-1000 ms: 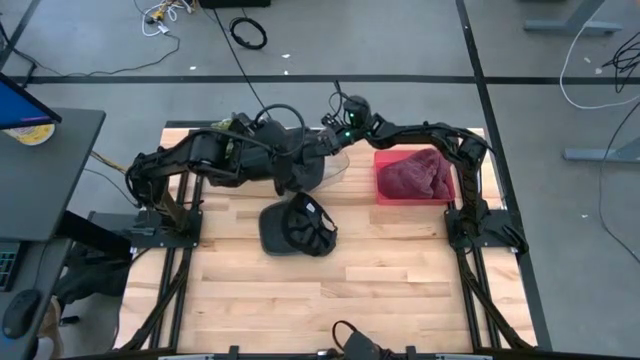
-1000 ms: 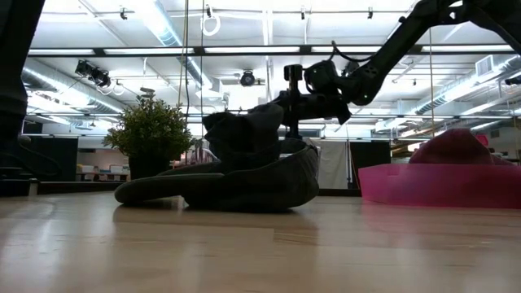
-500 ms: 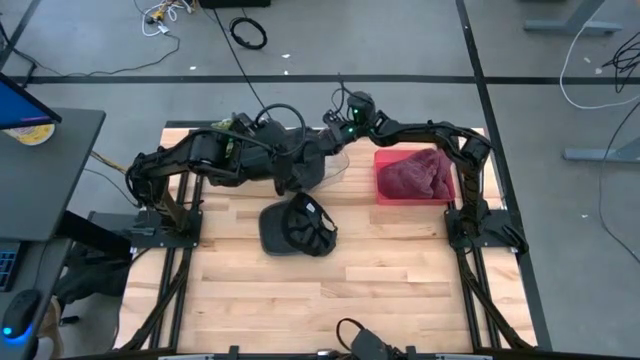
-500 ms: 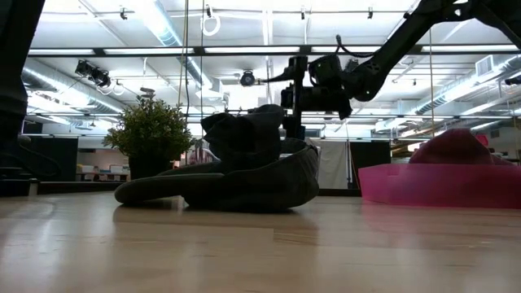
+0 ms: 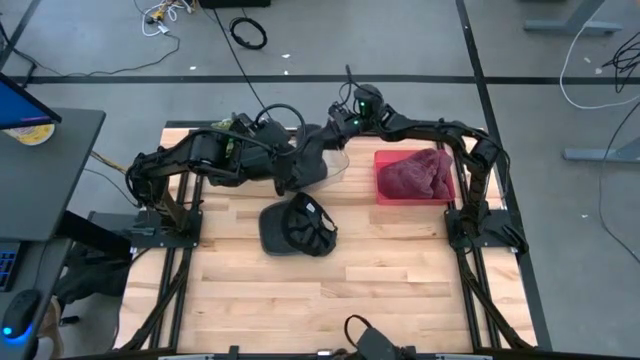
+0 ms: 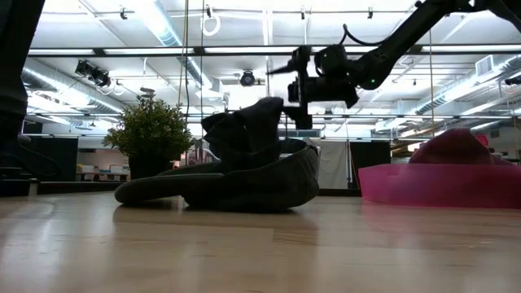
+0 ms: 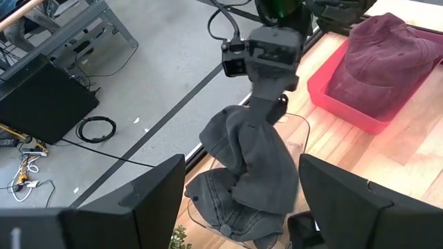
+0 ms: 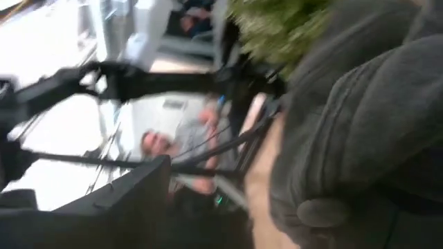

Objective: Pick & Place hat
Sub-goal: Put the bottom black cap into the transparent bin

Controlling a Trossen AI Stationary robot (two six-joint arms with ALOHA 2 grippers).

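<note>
A grey hat (image 7: 252, 162) lies draped over a pile of grey hats in a clear holder (image 7: 305, 130) at the table's far middle, its crumpled top (image 6: 267, 107) standing up. My right gripper (image 6: 290, 96) is open, level at that top, one finger above it and one beside it. My left gripper (image 7: 242, 166) hovers open above the pile's left side, its fingers wide on either side of the hat in its wrist view. A black cap (image 5: 297, 226) rests on the table, opening up. A maroon hat (image 5: 414, 172) lies in a red tray (image 5: 384, 194). My right gripper's fingers (image 7: 266, 104) stand open at the grey hat's raised top (image 7: 243, 119), coming level from the table's right. Whether a finger touches the cloth, I cannot tell. The hat rests on the pile below.
A potted plant (image 6: 151, 130) stands behind the pile at the far left. The near half of the wooden table (image 5: 330, 295) is bare wood. Cables lie on the floor (image 5: 248, 32) beyond the far edge.
My right gripper has opened and let go of the grey hat's top, then risen a little and rolled. The hat stays draped on the pile with its top still standing up.
</note>
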